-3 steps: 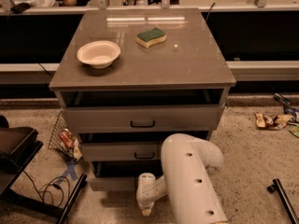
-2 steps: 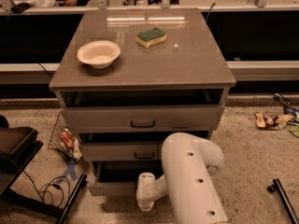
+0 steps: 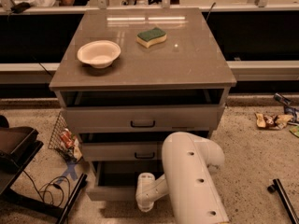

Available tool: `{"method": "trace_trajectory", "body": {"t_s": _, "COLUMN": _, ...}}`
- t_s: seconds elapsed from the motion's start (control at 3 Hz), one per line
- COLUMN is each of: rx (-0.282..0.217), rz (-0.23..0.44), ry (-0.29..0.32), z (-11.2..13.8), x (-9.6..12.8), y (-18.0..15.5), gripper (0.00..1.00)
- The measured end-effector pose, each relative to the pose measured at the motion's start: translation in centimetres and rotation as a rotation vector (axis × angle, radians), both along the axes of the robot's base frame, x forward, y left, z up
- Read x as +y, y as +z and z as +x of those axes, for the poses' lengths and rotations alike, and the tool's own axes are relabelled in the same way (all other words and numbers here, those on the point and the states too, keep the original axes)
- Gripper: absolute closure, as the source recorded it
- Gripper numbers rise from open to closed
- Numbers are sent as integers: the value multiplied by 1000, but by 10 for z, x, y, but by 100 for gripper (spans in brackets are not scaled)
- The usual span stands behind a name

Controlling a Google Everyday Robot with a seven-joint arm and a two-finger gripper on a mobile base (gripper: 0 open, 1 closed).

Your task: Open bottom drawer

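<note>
Here the bottom drawer (image 3: 107, 193) juts toward the camera, long axis left-right, pincer (image 3: 145, 203) at its front, grip unclear.

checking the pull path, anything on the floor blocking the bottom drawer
Nothing visible does. The bottom drawer is partly out, with the tool low at its front edge; the cables lie off to its left.

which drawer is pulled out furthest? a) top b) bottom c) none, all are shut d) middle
b: the bottom drawer juts out past the middle drawer and top drawer, its inside showing, and the gripper sits low at its front.
</note>
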State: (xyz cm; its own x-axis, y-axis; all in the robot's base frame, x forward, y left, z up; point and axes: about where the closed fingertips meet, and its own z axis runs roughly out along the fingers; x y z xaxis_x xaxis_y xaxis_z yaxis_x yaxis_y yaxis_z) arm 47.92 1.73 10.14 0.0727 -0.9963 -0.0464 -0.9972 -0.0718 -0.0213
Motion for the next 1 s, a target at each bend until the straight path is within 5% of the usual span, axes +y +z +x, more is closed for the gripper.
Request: {"method": "trace_trajectory", "body": {"t_s": 1.0, "rx": -21, "rz": -1, "ry": -14, "z": -2, "x": -14, "y": 13, "gripper": 100}}
